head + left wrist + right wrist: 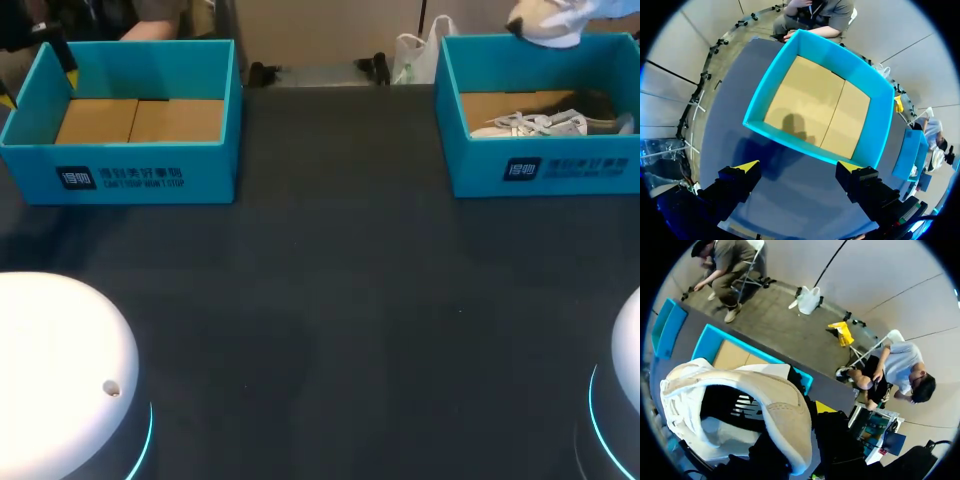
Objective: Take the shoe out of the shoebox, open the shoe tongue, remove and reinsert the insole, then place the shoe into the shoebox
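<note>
Extraction complete: right pincer [807, 432] clamps the beige-and-white suede shoe [785, 415], teal cardboard shoebox [545, 170] beneath it; left pincer [797, 172] apart. Tongue, insole and return pending.

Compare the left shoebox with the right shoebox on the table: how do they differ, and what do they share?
The left shoebox is empty, its brown cardboard floor bare; the right shoebox holds a pale laced shoe. A second shoe hangs in the air over the right shoebox's far rim; no shoe hangs over the left shoebox. Both are teal, open-topped and carry the same print on the front wall.
</note>
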`<state>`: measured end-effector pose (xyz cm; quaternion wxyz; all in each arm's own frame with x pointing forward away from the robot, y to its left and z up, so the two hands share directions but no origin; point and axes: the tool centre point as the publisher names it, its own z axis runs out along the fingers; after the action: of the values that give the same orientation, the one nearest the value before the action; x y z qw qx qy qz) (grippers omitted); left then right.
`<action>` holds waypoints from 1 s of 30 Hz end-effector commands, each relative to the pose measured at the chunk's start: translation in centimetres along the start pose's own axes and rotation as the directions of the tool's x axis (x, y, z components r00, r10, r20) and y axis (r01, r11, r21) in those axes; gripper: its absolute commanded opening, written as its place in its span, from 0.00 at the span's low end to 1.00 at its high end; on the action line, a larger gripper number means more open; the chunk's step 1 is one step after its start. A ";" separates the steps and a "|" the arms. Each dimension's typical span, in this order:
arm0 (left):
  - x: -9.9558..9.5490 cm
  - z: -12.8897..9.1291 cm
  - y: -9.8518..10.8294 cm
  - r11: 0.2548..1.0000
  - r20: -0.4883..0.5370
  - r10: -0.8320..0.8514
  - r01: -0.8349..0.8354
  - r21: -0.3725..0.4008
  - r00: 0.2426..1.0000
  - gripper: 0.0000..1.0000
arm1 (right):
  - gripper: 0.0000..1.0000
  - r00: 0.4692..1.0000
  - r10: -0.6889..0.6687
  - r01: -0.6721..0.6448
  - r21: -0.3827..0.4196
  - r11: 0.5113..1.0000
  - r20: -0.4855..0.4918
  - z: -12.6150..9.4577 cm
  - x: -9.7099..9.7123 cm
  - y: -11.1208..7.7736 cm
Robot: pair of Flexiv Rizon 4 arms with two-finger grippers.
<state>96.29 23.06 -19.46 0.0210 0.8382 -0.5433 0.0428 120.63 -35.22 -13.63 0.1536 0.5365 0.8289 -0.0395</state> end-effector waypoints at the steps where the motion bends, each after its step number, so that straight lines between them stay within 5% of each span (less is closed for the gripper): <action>1: 0.0 -0.1 0.1 1.000 0.002 -0.001 0.001 0.002 1.000 1.00 | 0.00 1.000 -0.002 0.002 -0.005 1.000 0.002 -0.2 0.1 -0.3; 5: 0.0 -0.1 0.1 1.000 0.002 -0.001 0.001 0.002 1.000 1.00 | 0.00 1.000 -0.002 0.002 -0.005 1.000 0.002 -0.2 0.1 -0.3; 8: 0.0 -0.1 0.1 1.000 0.002 -0.001 0.001 0.002 1.000 1.00 | 0.00 0.991 0.131 -0.132 0.046 0.990 0.010 -0.5 0.5 -0.6; 19: 0.0 -0.1 0.1 1.000 0.002 -0.001 0.001 0.002 1.000 1.00 | 0.00 0.913 0.405 -0.407 0.078 0.910 0.043 -0.6 2.1 -4.8; 30: 0.0 -0.1 0.1 1.000 0.002 -0.001 0.001 0.002 1.000 1.00 | 0.00 0.913 0.405 -0.407 0.078 0.910 0.043 -0.6 2.1 -4.8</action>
<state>96.28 23.05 -19.44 0.0209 0.8382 -0.5433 0.0429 115.90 -35.35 -14.21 0.1425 0.7026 0.6952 -0.0526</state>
